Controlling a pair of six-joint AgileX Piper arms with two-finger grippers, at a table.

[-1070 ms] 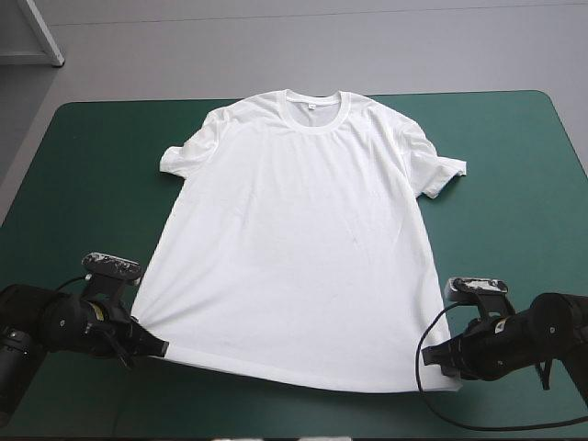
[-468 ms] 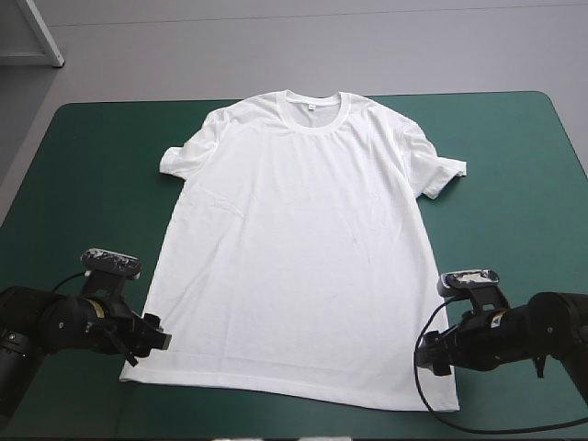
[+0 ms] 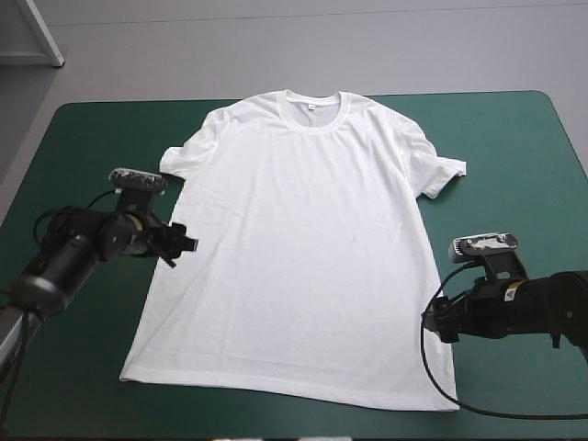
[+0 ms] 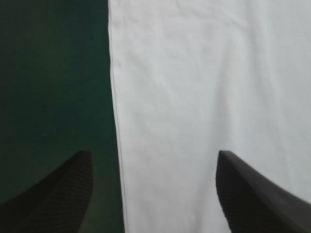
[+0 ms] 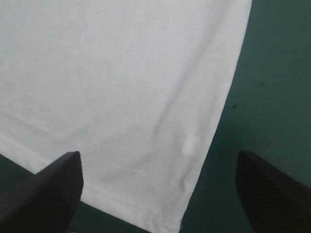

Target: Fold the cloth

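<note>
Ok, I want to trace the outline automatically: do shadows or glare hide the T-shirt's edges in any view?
High view: even light, no glare; the T-shirt stands out plainly against the teal-green cover. Left wrist view: the cover is dim, but the side edge is distinct between the fingers of the open left gripper. Right wrist view: the hem corner is distinct between the fingers of the open right gripper, with a thin shadow along the hem.

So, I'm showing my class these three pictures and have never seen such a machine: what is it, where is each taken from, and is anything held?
It is a two-armed robot at a teal-green table. One picture looks down from above; the other two come from a camera on each wrist. A white T-shirt lies spread flat. The left fingers, black, stand either side of its side edge, the right fingers either side of a bottom corner. Both pairs are open; nothing is held.
</note>
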